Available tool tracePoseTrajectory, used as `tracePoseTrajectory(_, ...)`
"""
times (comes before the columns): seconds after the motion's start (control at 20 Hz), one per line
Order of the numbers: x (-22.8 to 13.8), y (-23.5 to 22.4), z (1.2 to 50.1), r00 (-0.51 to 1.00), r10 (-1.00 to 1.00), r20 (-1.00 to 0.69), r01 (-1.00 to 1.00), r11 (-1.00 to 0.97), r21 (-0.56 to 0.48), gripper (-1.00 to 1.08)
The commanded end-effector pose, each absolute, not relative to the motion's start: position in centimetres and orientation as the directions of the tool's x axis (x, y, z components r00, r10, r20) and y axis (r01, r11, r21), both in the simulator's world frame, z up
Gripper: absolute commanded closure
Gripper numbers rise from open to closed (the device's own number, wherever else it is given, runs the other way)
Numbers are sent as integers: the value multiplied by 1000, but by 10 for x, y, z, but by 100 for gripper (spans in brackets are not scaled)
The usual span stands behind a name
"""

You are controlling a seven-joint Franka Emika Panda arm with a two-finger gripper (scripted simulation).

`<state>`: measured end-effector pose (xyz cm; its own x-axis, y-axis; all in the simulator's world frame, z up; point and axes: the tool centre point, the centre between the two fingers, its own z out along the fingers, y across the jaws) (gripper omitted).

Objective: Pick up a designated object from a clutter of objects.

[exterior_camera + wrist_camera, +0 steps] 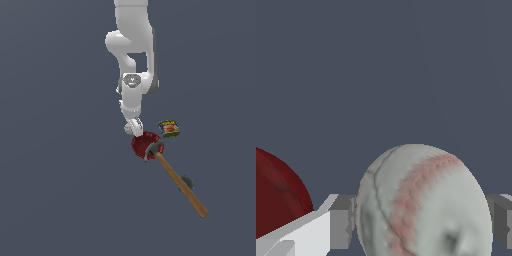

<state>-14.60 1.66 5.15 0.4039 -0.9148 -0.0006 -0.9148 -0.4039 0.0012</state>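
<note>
The white baseball (129,129) with faint red stitching lies at the end of the arm, just beside the dark red bowl (144,145). My gripper (133,125) is down over it. In the wrist view the baseball (421,200) fills the gap between the two grey fingers (342,222), and both pads touch its sides. The gripper (423,227) is shut on the ball. The red bowl (278,195) shows close to one finger. I cannot tell whether the ball is off the surface.
A wooden-handled hammer (180,182) lies with its head (154,149) on the bowl's rim and its handle running toward the exterior view's lower right. A small colourful box (169,128) lies on the bowl's far right. A tiny grey item (188,182) sits by the handle.
</note>
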Motion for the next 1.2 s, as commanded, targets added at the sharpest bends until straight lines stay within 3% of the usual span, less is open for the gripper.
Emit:
tracePoseTrajectory(0.0, -145, 16, 57, 404, -915, 0, -915, -404, -1, 108)
tracePoseTrajectory(0.5, -146, 15, 101, 404, -915, 0, -915, -404, -1, 108)
tracePoseTrajectory(1.15, -146, 14, 199, 404, -915, -1, -915, -404, -1, 108)
